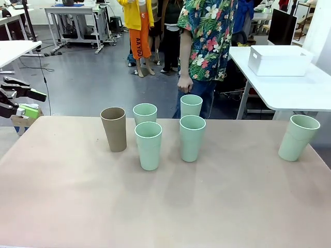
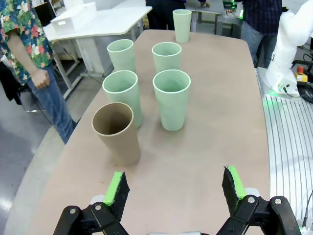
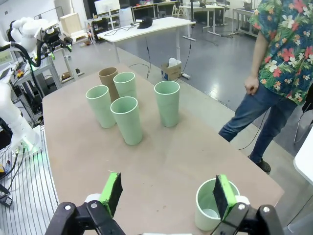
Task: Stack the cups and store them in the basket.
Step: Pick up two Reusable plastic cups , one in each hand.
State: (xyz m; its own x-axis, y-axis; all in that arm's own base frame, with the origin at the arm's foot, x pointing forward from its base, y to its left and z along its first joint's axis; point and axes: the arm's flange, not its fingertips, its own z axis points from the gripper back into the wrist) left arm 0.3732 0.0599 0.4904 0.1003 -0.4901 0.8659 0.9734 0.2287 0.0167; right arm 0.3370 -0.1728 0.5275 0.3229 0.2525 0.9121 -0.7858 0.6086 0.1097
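1. Lettering on orange trousers far back in the room is large enough to read. The cups' matte sides are plain.
2. The left fingers [image 1: 34, 96] stand wide apart and hold nothing. In their own view, bare surface [image 1: 77, 206] lies between the two green pads.
3. The right fingers [image 3: 112, 190] are spread just as wide and are also empty.
4. Ahead of the left fingers, the tan cup [image 2: 116, 134] is the nearest thing. It stands upright, toward the picture-left pad. Beyond it, four mint cups [image 2: 171, 100] stand upright in two close pairs.
5. The lone mint cup [image 3: 205, 208] stands upright just beside the picture-right pad of the right fingers, and that pad covers part of its rim. Whether pad and cup touch cannot be told. From the left fingers it is the farthest cup, at the surface's far end.
6. The basket [image 1: 279, 62] sits on a separate white table [image 1: 289, 90], well apart from both pairs of fingers and from every cup.
7. The surface is a pale pinkish tan, matte, with rounded corners. Around it are a grey floor [image 1: 93, 77] and more white tables. A person in a floral shirt and jeans stands at the far side, one hand [image 1: 184, 83] hanging down.
8. The front view cuts off the left arm at the picture's edge and crops the person at the chest. In the right wrist view, the tan cup is partly hidden behind mint ones.
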